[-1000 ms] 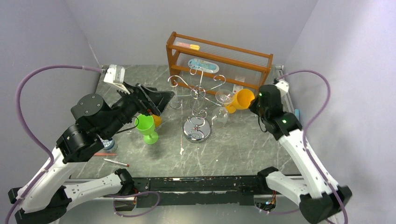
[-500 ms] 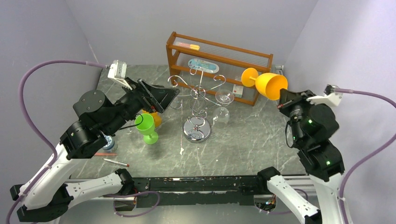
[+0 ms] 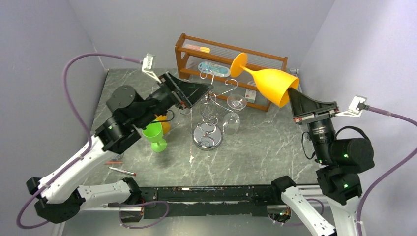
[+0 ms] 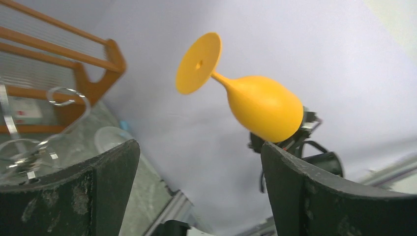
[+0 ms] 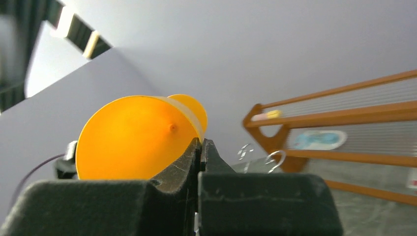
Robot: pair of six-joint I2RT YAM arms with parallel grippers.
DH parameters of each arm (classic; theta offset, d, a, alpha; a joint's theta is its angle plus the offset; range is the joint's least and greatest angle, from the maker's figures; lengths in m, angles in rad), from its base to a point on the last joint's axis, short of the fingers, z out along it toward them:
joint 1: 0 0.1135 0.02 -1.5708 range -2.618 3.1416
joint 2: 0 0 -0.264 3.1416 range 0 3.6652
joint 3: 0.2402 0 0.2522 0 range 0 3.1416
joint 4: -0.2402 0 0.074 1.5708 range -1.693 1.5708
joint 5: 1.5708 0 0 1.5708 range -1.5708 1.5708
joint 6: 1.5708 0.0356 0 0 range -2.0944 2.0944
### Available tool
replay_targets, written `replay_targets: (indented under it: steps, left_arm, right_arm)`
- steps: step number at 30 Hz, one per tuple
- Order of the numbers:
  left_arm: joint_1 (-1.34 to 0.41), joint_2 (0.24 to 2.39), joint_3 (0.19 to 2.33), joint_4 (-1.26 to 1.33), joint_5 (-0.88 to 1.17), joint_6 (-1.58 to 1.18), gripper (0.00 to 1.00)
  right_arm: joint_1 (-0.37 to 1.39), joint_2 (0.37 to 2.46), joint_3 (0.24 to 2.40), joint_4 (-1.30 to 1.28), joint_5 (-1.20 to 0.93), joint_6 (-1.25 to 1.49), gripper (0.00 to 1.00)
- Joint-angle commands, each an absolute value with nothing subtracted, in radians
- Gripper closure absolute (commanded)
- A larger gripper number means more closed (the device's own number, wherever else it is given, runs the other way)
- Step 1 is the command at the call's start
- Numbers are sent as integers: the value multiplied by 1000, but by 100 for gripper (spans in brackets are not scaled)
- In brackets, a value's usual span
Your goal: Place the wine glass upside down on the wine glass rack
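Jaws of the right gripper (image 3: pixel 291 97) are clamped on the wine glass (image 3: pixel 268 81) rim. The glass has been raised (foot tilted upward) beside the wine glass rack (image 3: pixel 209 105), and the left gripper (image 3: pixel 196 91) is spread open.

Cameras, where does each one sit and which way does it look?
Top external: high behind the robot, looking down; left arm, right arm, wine glass rack, orange wine glass show.
Left wrist: looks through the open left end effector at the glass.
Right wrist: looks along the shut right end effector pinching the glass rim.
All three share the glass.
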State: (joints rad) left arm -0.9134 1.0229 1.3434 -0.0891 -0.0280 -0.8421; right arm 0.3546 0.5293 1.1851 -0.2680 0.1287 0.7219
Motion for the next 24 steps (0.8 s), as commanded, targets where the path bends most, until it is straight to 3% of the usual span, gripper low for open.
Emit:
replay_targets:
  steps: [1,11,18,24]
  left_arm:
    - [-918,1101,1325,123,129,-1018,3]
    - [-918,1148,1231,285,-54,-1289,3]
    - [-922,1264,1421,259,-32,-1291,3]
    - [-976,1273,1402,340,-180,-1333,11]
  right_arm:
    - [352,482,1051,-34,-75,874,100]
    - [352,498,859,266,-92,884,100]
    - [352,530,862,348,-167,900,100]
    - [352,548,832,404,-166,943,100]
